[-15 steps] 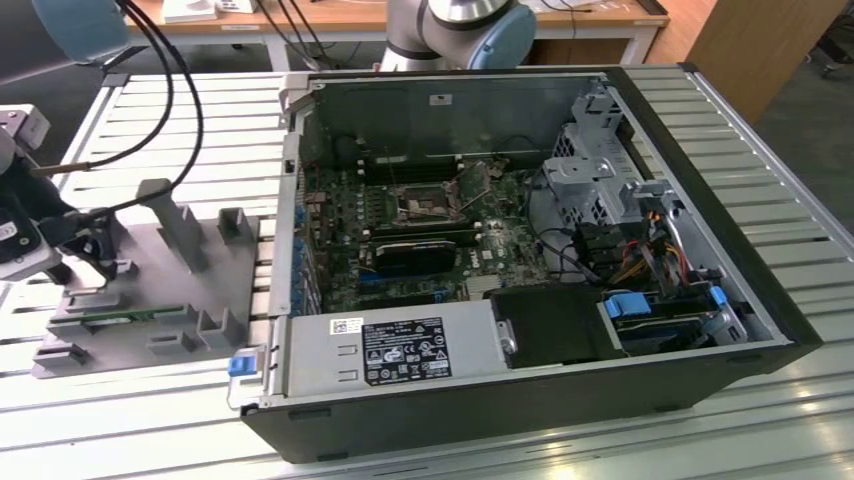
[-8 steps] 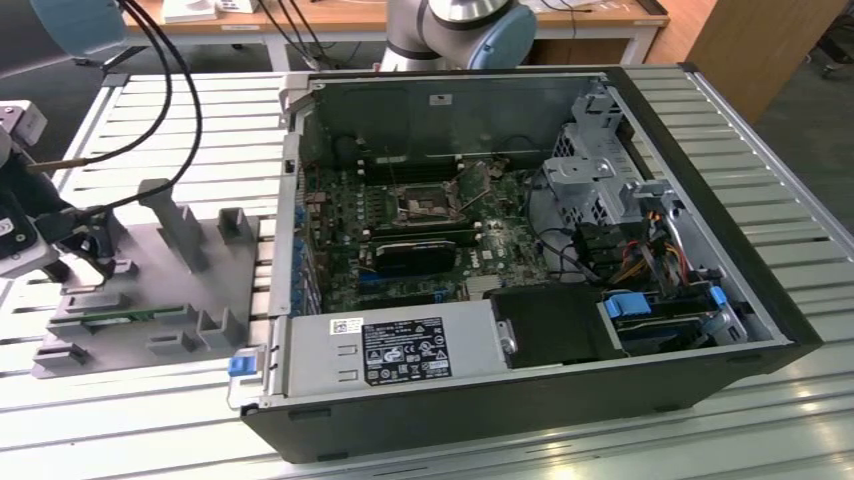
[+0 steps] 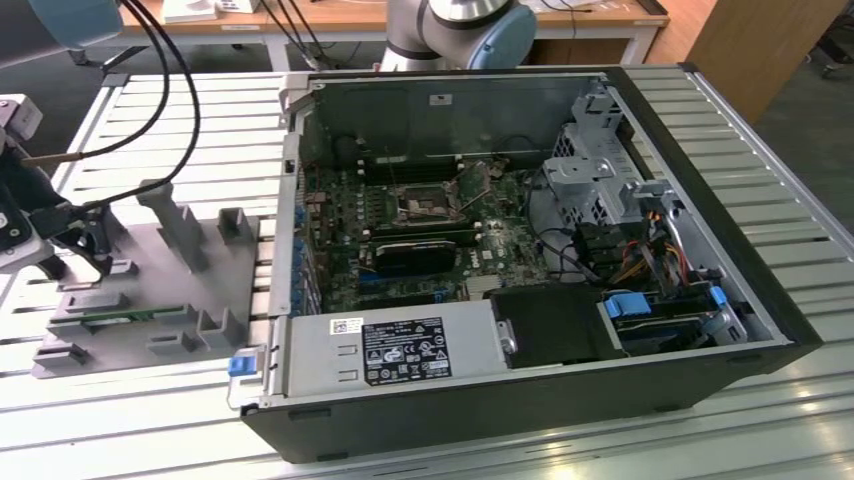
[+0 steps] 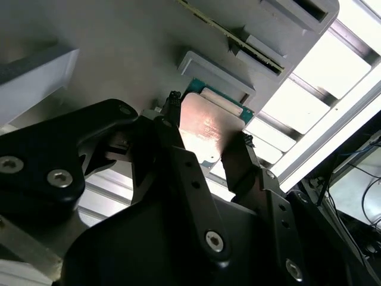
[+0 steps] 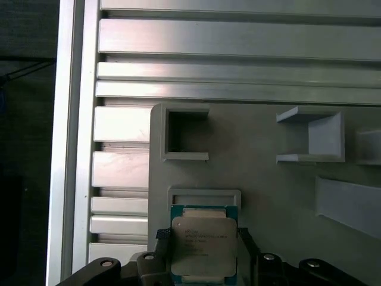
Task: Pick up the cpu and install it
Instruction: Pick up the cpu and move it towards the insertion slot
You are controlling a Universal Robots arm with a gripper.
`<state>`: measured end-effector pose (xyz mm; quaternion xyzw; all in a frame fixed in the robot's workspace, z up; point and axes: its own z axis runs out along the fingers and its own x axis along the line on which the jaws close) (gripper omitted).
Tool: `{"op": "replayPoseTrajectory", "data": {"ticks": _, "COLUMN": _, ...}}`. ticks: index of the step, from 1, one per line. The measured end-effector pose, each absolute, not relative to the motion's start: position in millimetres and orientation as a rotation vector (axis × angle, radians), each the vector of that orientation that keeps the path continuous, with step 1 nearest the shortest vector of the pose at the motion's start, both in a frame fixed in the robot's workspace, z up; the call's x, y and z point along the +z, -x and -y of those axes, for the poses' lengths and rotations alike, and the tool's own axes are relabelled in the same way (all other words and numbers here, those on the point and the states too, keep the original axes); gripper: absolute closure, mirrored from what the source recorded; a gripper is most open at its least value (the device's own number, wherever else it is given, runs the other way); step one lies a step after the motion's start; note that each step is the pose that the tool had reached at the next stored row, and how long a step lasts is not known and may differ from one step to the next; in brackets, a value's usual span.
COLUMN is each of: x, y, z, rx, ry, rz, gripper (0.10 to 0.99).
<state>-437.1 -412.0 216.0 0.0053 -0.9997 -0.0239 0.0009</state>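
The gripper [image 4: 208,122] is down over the grey fixture plate [image 4: 119,42], which lies on the slatted aluminium table [image 5: 238,42]. The cpu [image 4: 209,128] sits between its two black fingers [image 4: 169,128]. In both wrist views one fingertip stands at each of two opposite edges of the chip. No gap shows between finger and edge on either side, so the pincer looks closed onto the cpu, the jaws held apart by the chip's own width.

The cpu lies flat with its shiny metal top facing up and its thin green rim showing around it. One free edge is just beside a low grey stop block [image 5: 205,195] raised from the plate. Whether the chip rests on the plate or is lifted a little off it cannot be told.

In the first wrist view, other raised grey shapes stand on the plate beyond the cpu: a square open pocket [image 5: 186,156] and a bracket-like block [image 5: 309,134]. The second wrist view shows a thin green and gold strip [image 4: 250,42] lying in a slot near the stop block.

In the exterior view the gripper [image 3: 64,262] is low at the exterior view's left, over the same fixture plate [image 3: 147,290]. An open computer case [image 3: 534,400] fills the middle and the exterior view's right. Its motherboard faces up, and the black socket [image 3: 424,205] lies near the centre of the frame, well apart from the gripper. The arm's base [image 3: 461,30] stands at the upper middle of the frame, behind the case.
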Motion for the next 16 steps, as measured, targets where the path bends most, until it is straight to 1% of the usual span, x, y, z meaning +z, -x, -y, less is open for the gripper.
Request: {"op": "replayPoseTrajectory", "data": {"ticks": 16, "x": 220.7, "y": 437.1, "z": 412.0, "rx": -0.075, "ry": -0.017, "rz": 3.139, "gripper": 0.557}}
